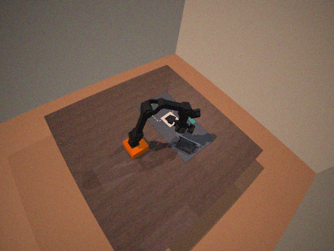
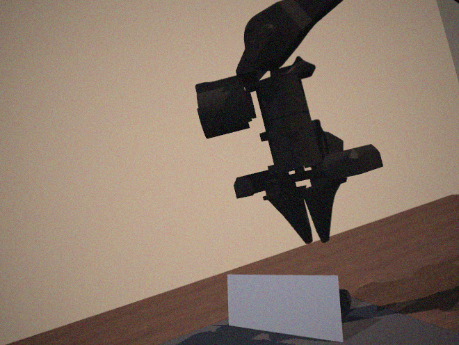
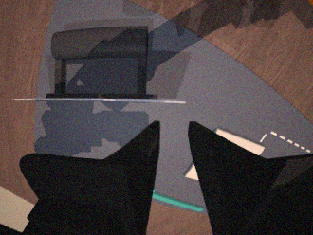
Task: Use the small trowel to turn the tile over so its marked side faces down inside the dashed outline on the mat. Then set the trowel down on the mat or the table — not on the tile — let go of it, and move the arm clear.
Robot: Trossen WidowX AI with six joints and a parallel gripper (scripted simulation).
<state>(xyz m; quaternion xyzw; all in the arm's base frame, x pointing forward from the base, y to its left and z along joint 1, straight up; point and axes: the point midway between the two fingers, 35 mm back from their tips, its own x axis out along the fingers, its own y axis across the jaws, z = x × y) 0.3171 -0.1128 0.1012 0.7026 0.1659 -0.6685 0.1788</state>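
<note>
The tile (image 1: 163,118) (image 3: 239,141) lies on the mat (image 1: 186,158) (image 3: 213,95), its pale frame side up; my fingers partly hide it in the wrist view. The dashed outline (image 1: 156,118) (image 3: 290,141) is beside it, partly hidden. The trowel (image 2: 284,306) (image 3: 100,43) stands on the mat with its flat blade upright and its dark bar handle to one side. The blade is seen edge-on in the wrist view. My gripper (image 1: 186,130) (image 2: 317,241) (image 3: 173,126) is above the mat, fingers slightly apart with nothing between them. It is apart from the trowel, higher than its blade.
A thin teal tool (image 1: 192,120) (image 3: 177,201) lies along the mat's edge near the tile. My orange base (image 1: 134,151) stands on the dark wooden table (image 1: 108,129) beside the mat. Walls (image 1: 243,67) (image 2: 111,148) rise behind. The arm's shadow falls across the trowel.
</note>
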